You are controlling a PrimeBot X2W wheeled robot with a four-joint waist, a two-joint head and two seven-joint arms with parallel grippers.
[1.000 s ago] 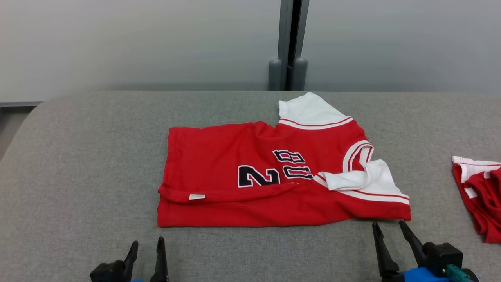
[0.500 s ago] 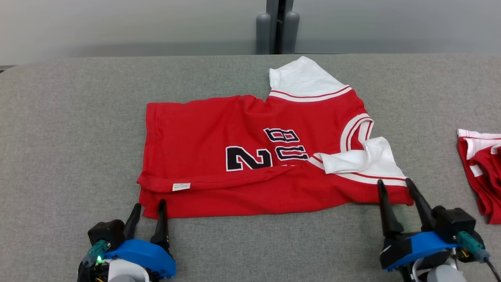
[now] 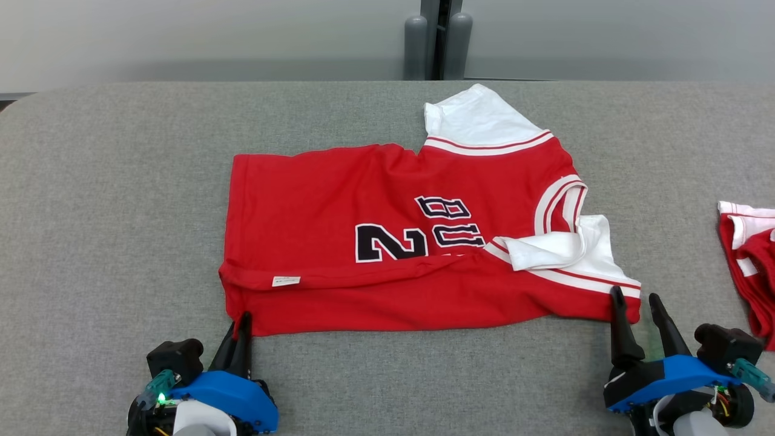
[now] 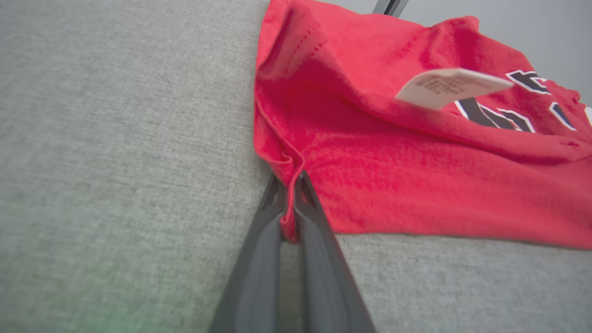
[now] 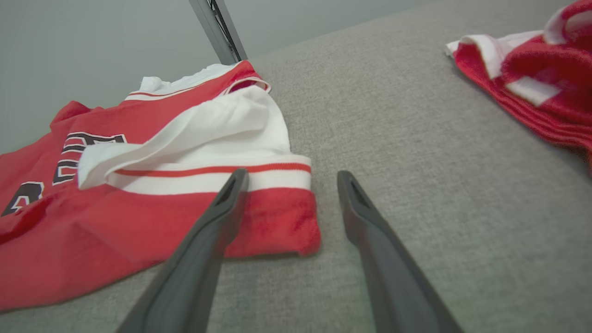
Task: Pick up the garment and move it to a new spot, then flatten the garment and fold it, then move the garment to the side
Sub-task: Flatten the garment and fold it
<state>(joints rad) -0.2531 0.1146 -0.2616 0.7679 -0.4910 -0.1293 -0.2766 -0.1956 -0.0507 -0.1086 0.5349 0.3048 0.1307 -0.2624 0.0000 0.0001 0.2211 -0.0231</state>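
Fingers of the left gripper are pressed together on the jersey at its near left corner in the head view. The right gripper stands with jaws apart at the jersey's near right corner, one finger over the red hem and the other just past its edge. The jersey lies spread on the grey table, number up, its near edge folded over with a white label on the fold and a white sleeve doubled back near the right corner. A second garment, also red, lies well to the right of the jersey. From the left wrist, both fingers pinch a bunched bit of red hem between them, the label sticking up beyond. From the right wrist, the fingers are spread and empty, one crossing the jersey's corner below the white band, the other over bare table beside it.
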